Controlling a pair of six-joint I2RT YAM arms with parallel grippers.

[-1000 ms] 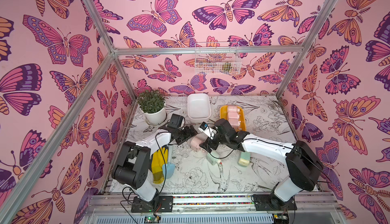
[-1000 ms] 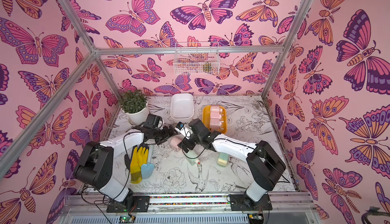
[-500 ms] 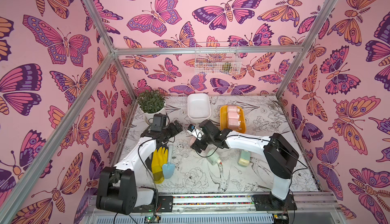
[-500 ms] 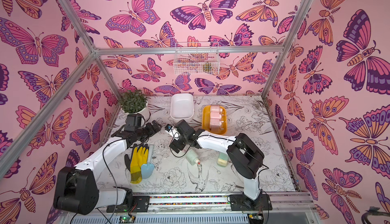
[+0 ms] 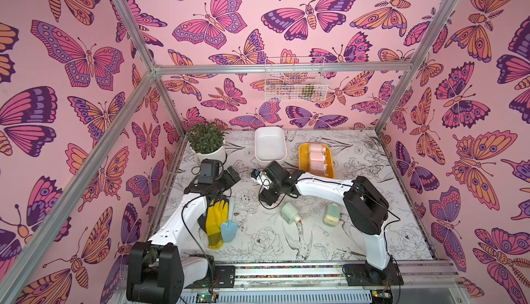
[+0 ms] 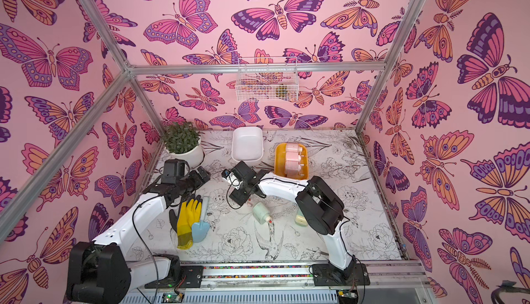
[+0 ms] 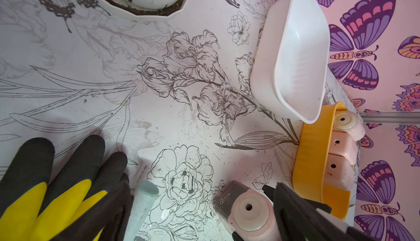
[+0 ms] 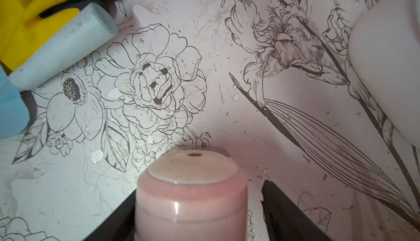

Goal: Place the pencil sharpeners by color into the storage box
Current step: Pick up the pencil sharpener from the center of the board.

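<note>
Floral-print tabletop [image 5: 372, 231]: right gripper [image 8: 197, 196] newly astride pale pink boxy plastic sharpener [image 8: 191, 205], narrowing but not yet clamped; left gripper [image 7: 197, 189] withdrawn, spread wide. Pickup probably imminent.

Potted plant [image 5: 205, 142] at the tabletop's [image 5: 372, 239] far corner; a yellow glove [image 5: 215, 222] and light blue shovel [image 5: 229, 225] lie side by side. A wall-mounted wire basket [image 5: 295, 79] holds something small, possibly greenish.

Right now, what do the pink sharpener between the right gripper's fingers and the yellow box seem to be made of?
The pink sharpener looks like smooth, glossy plastic: a bright highlight runs across its rounded body. The yellow box looks like matte moulded plastic, probably rigid: its outer wall is smooth and shows only a soft sheen along the rim.
</note>
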